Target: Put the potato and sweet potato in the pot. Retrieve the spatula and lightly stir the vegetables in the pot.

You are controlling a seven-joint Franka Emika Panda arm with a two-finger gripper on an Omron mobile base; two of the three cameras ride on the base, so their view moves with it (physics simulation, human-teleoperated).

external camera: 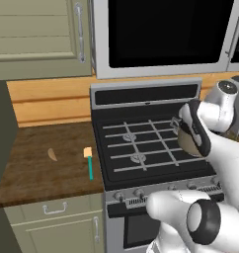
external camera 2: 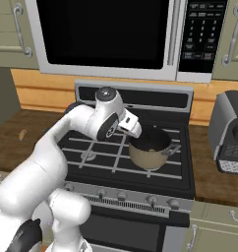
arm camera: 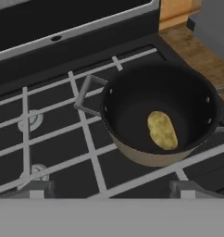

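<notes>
Currently we see the potato (arm camera: 162, 130) lying on the dark floor of the pot (arm camera: 132, 99), loose, nothing touching it. The pot sits on the grate of the stove (external camera: 141, 143), right side, two wire handles sticking out. Our gripper (arm camera: 109, 190) hangs above the pot's near-left rim with jaws spread wide and nothing between them; both fingertips (arm camera: 37, 189) sit low in the hand view, clear of the pot. In the right base view the arm bends over the burners with the hand just left of the pot (external camera 2: 149, 147). The sweet potato (external camera: 52, 154) lies on the wooden counter (external camera: 37, 173) left of the stove. The spatula (external camera: 89, 162) lies just right of it, near the counter's right edge, cream head far, teal handle pointing near. The two are apart, not touching.
</notes>
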